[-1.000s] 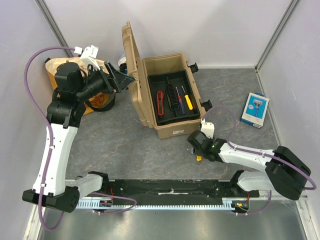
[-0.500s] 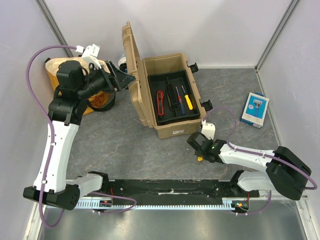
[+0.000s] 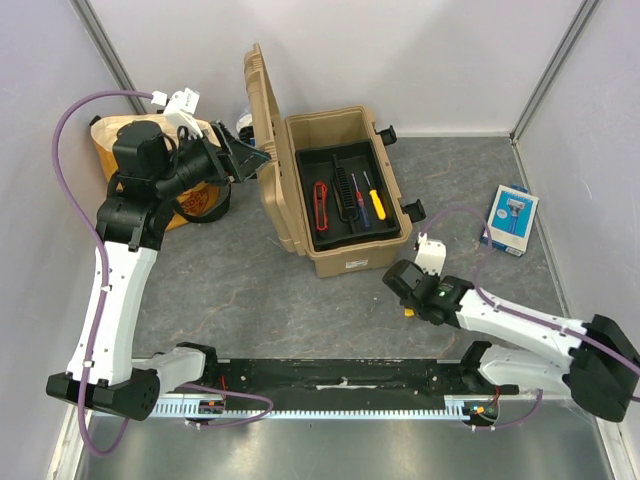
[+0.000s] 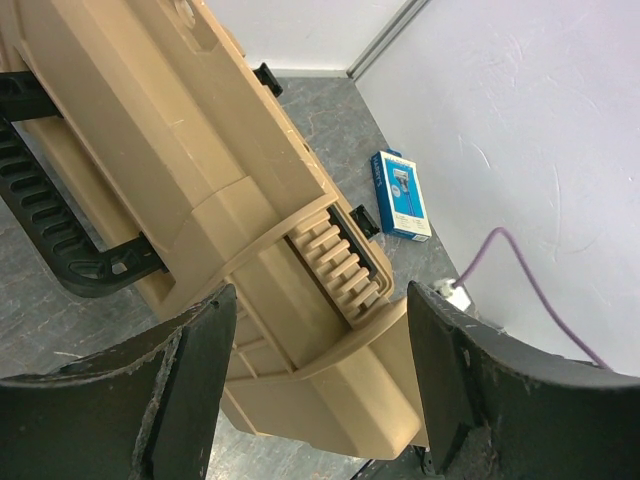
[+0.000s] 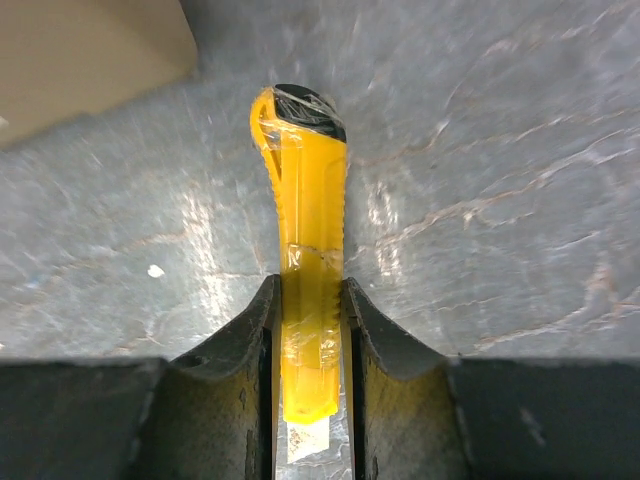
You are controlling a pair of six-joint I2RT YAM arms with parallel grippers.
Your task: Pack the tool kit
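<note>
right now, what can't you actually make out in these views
Right wrist: right gripper pinches the yellow cutter; lifted or resting, unclear.
Top view: cutter almost wholly under that gripper.
Left wrist: toolbox lid blocks the tray.
Top view: yellow bag mostly behind the left arm; blue packet print too small.

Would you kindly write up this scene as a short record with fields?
toolbox: open, lid upright
tray: holds red cutter and screwdrivers
yellow cutter: outside, near toolbox front
right hand: shut on yellow cutter
left hand: open, at the lid
packet: right of toolbox, apart
</note>
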